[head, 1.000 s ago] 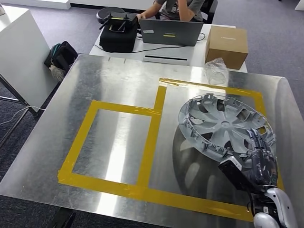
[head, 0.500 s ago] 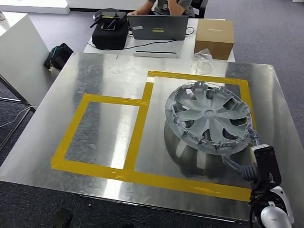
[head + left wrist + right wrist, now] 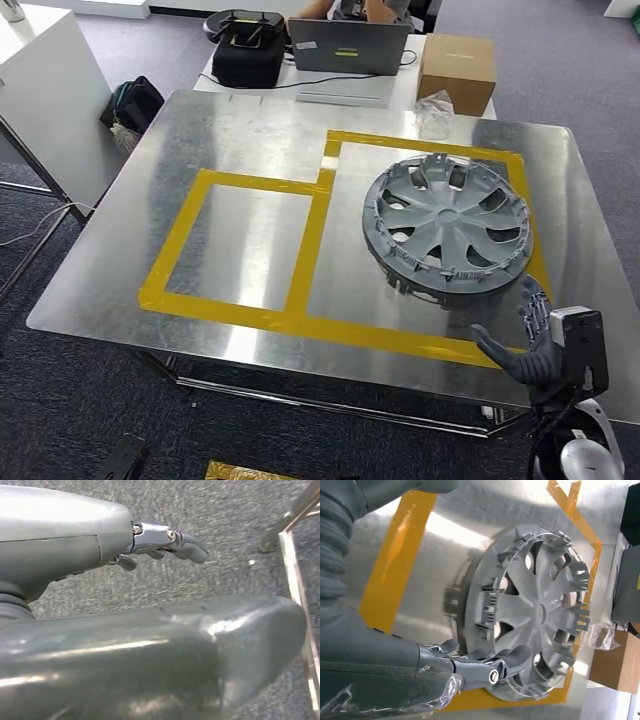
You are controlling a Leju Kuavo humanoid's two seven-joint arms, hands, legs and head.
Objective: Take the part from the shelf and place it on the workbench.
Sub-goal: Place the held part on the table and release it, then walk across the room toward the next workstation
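1. The right robot hand [image 3: 530,345] hovers over the near right edge of the table [image 3: 113,260], its fingers [image 3: 508,662] spread and lightly curled, with nothing in them.
2. The part, a grey wheel cover [image 3: 447,222], lies flat on the table just ahead of the right robot hand and apart from it, inner side up with its clips showing round the rim.
3. The wheel cover sits inside the larger yellow tape outline [image 3: 423,145], whose near strip runs between the cover and the right robot hand.
4. A smaller tape rectangle [image 3: 226,305] lies well to the left of that hand.
5. The left robot hand [image 3: 166,542] hangs above grey carpet [image 3: 226,510], fingers loosely bent and holding nothing.
6. Far beyond the right robot hand, past the table, stand a cardboard box [image 3: 457,72], a laptop [image 3: 347,46] and a black bag [image 3: 247,52]; a crumpled clear plastic bag [image 3: 434,112] lies at the table's far edge.
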